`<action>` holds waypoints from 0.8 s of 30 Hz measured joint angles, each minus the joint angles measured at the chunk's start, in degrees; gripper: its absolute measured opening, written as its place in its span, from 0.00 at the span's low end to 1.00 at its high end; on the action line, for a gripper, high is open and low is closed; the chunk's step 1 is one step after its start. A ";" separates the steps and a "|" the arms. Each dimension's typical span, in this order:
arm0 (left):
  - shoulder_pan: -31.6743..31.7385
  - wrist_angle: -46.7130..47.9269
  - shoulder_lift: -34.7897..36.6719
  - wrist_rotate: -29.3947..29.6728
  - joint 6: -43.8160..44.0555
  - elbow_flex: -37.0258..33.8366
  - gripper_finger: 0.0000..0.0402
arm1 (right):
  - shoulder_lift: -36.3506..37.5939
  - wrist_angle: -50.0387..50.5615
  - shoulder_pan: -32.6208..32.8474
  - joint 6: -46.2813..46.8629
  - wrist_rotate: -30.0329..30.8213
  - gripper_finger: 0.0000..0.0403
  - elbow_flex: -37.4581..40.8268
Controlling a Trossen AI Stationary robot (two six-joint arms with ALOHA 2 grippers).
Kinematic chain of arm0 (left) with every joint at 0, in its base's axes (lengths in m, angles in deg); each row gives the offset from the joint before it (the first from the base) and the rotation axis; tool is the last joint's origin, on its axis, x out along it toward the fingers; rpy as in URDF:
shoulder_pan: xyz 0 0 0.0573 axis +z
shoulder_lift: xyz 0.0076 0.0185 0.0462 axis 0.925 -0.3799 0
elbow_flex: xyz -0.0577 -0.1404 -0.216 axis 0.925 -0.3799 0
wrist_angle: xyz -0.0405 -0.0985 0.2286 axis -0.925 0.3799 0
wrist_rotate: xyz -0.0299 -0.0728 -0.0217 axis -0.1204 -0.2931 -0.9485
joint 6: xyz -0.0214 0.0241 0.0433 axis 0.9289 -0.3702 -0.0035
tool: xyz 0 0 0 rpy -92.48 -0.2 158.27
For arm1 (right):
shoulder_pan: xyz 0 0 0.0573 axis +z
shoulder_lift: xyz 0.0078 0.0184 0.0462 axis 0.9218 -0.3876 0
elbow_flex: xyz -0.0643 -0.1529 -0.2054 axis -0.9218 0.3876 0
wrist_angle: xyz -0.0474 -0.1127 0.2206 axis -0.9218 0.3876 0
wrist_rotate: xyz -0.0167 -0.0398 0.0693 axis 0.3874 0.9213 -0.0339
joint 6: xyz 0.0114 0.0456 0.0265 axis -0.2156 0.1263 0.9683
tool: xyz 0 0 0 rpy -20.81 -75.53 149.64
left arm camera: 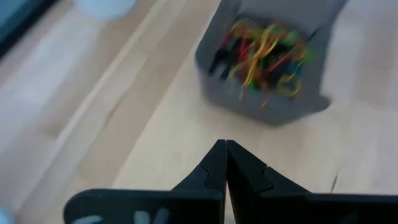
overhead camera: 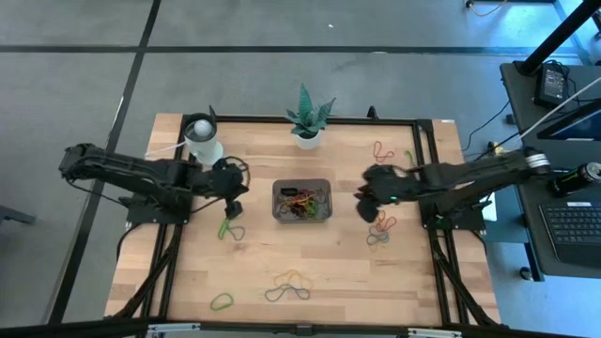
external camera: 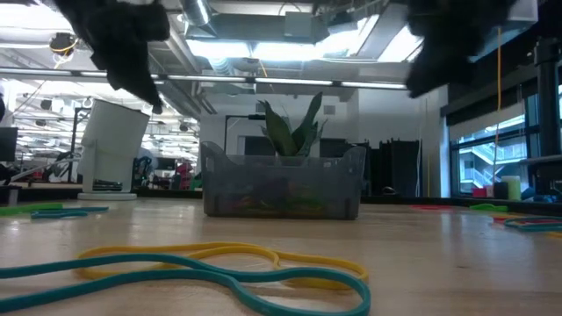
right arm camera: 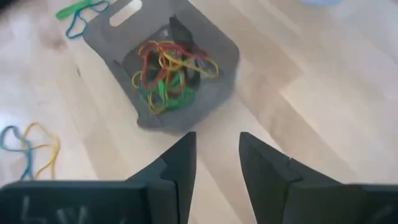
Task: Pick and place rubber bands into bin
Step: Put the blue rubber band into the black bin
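Observation:
The bin (overhead camera: 301, 200) is a dark grey tray at the middle of the table, with a tangle of coloured rubber bands (right arm camera: 169, 73) inside it. My left gripper (overhead camera: 237, 207) hovers just left of the bin with its fingers shut (left arm camera: 225, 152), and nothing shows between them. My right gripper (overhead camera: 362, 204) hovers just right of the bin, open (right arm camera: 217, 152) and empty. Loose rubber bands lie flat on the wood: a green and a grey one (overhead camera: 229, 229) below my left gripper, a few (overhead camera: 380, 232) below my right gripper, and yellow and teal ones (overhead camera: 290, 285) near the front edge.
A white cup (overhead camera: 202, 141) stands far left of the bin and a potted plant (overhead camera: 307, 119) behind it. More bands lie at the far right (overhead camera: 380, 150) and at the near left (overhead camera: 222, 301). In the low view, yellow and teal bands (external camera: 228, 268) lie in front of the bin (external camera: 281, 184).

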 joint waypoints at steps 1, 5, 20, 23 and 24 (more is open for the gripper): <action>0.00 2.23 -1.93 -0.04 1.61 1.20 0.00 | 2.42 0.01 0.49 1.19 -0.04 0.31 1.86; 0.48 10.72 -8.97 -2.99 7.08 4.97 0.00 | 10.80 0.20 2.22 5.88 -0.04 0.31 7.99; 1.29 14.02 -24.89 -7.08 11.73 5.65 0.31 | 20.58 0.37 3.95 4.69 -0.64 0.31 14.38; 1.27 13.97 -27.63 -8.14 13.66 5.65 0.36 | 20.56 0.42 3.93 2.90 -1.01 0.31 14.39; 1.15 13.93 -28.66 -8.67 13.87 5.65 0.37 | 20.56 0.48 3.93 2.11 -1.05 0.31 14.37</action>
